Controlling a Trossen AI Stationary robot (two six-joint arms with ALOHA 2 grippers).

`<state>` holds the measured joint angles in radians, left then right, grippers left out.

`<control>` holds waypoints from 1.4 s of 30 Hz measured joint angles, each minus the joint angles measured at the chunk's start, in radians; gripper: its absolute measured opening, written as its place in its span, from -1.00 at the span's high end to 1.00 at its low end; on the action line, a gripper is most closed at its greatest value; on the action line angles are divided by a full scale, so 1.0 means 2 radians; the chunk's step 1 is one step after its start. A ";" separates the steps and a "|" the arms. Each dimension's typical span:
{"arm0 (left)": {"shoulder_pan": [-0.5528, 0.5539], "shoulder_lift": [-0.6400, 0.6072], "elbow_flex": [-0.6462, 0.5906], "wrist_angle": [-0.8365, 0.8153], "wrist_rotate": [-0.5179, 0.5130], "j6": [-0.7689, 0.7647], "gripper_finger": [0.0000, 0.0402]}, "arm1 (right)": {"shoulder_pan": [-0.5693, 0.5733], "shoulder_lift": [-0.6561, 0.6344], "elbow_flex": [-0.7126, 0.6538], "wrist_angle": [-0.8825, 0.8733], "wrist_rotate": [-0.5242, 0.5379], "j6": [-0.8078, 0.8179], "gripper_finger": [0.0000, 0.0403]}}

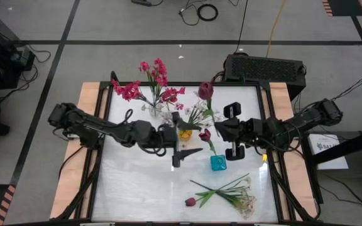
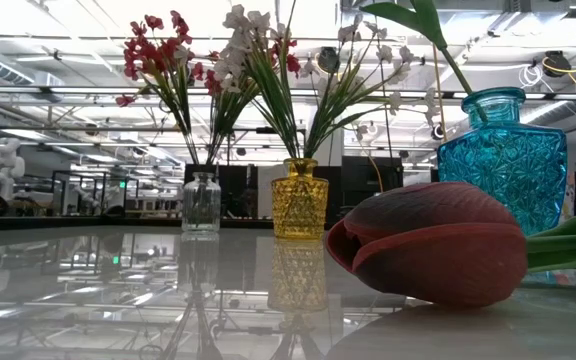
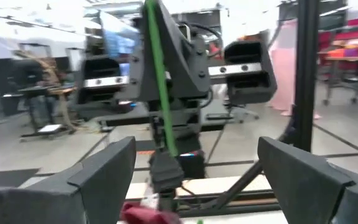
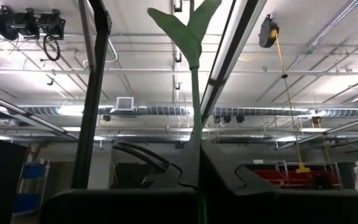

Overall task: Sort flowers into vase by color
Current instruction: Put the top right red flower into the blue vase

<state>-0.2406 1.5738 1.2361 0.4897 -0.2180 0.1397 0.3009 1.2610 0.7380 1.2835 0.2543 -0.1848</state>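
My right gripper (image 1: 217, 130) is shut on the green stem (image 4: 195, 106) of a maroon tulip whose bud (image 1: 205, 90) stands high over the table's middle. My left gripper (image 1: 180, 138) is open and empty beside the yellow vase (image 1: 185, 133), facing the right gripper, with its fingers (image 3: 104, 171) spread wide. Pink sprigs (image 2: 158, 50) stand in the clear vase (image 2: 201, 203) and white sprigs (image 2: 268, 40) in the yellow vase (image 2: 299, 198). Another tulip (image 1: 204, 134) stands in the teal vase (image 1: 217, 162). One tulip (image 2: 428, 245) and white sprigs (image 1: 244, 201) lie on the table. My right gripper pinches the tulip's stem (image 3: 169, 146) between its two fingers, low on the stem and below the leaves (image 4: 188, 25). The fingers come from the table's right, tilted a little upward, and lie across the stem. The stem stands nearly upright above the fingers, with the bud uppermost.
The three vases stand in a slanting row, from the clear one at the back left past the yellow one to the teal one right of the middle. The loose flowers lie near the front right corner (image 1: 219, 194). A black box (image 1: 264, 68) sits past the far edge. The glossy tabletop is bare at the front left (image 1: 137, 188).
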 joint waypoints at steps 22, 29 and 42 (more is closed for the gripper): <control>0.013 0.055 0.055 0.014 0.021 -0.014 -0.19 | 0.004 0.023 0.015 -0.001 -0.013 -0.009 1.00; 0.035 0.055 0.055 0.013 0.102 -0.054 -0.01 | 0.003 0.023 0.015 -0.008 -0.013 -0.011 1.00; 0.044 0.055 0.055 0.012 0.135 -0.054 0.43 | 0.003 0.023 0.015 -0.015 -0.013 -0.018 1.00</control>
<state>-0.1525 1.6836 1.3464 0.5137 0.0521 0.0315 0.3059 1.3071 0.7681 1.2526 0.2283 -0.2207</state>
